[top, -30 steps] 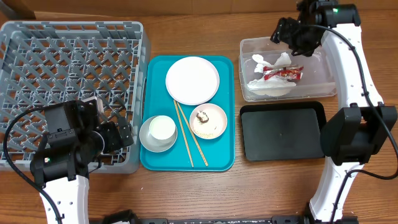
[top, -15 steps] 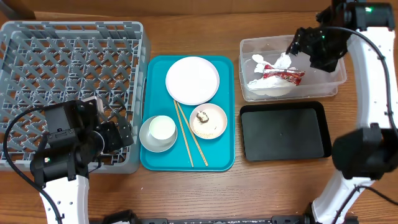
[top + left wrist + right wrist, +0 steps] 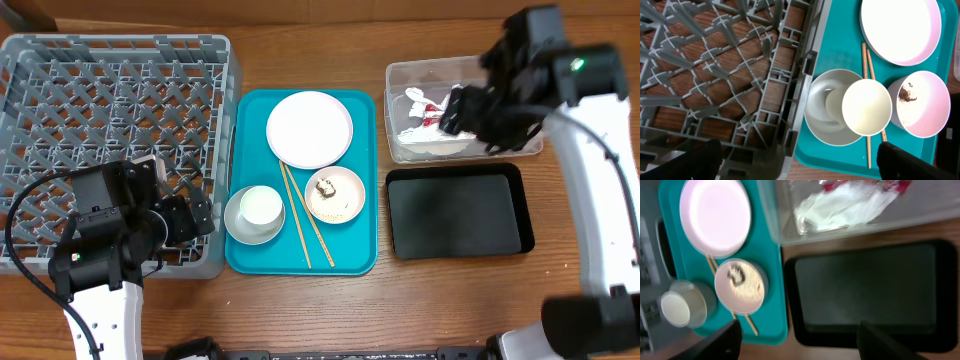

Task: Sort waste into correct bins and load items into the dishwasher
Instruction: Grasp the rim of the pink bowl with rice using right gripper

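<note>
- Wrapper [image 3: 432, 111] and napkin [image 3: 430, 141] lie in the tub [image 3: 400, 76]; food scraps look next.
- Right arm [image 3: 505, 100] must fetch the pink bowl [image 3: 346, 206]; its jaws and the left arm's [image 3: 110, 230] gape wide, empty.

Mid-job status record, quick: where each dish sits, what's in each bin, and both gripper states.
dish rack: no dishes visible
teal tray: plate; pink bowl holding food lump; grey bowl with cup inside; chopsticks between the bowls
clear tub: wrapper and napkin inside
black tray: nothing in it
left gripper: open, empty, at the rack corner beside the grey bowl
right gripper: open, empty, over the tub
</note>
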Motion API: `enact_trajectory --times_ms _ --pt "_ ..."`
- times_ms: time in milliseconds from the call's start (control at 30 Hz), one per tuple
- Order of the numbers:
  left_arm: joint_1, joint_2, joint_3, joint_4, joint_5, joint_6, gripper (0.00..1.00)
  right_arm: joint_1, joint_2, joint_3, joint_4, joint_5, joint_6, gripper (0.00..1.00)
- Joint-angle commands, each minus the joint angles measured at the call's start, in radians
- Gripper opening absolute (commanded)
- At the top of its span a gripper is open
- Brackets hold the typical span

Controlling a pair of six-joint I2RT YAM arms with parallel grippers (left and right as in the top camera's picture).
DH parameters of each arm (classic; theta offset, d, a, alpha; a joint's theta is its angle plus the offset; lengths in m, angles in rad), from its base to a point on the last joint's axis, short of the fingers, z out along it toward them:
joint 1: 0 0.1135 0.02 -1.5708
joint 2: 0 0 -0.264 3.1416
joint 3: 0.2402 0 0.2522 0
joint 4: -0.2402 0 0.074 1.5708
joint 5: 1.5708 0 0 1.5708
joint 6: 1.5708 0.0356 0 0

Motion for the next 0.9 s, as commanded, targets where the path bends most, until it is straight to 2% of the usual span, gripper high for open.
enact_trajectory --times_ms 0,133,367,700,867 --pt "0.005 0.003 0.026 0.002 0.016 0.023 1.0 0.099 -0.121 -0.167 0.083 0.051 0.037 0.75" --pt "0.005 0.003 0.026 0.002 0.016 0.023 1.0 0.24 -0.198 -0.358 0.261 0.066 0.04 0.78" --pt "0.005 0.003 0.026 0.002 0.016 0.023 1.0 0.466 -0.151 -0.542 0.552 0.111 0.023 0.82" --pt "0.005 0.003 0.026 0.001 0.016 0.023 1.0 0.602 0.038 -0.56 0.77 0.121 0.023 0.81" --pt "0.005 0.003 0.026 0.001 0.016 0.023 1.0 0.644 0.122 -0.56 0.813 0.122 0.026 0.74"
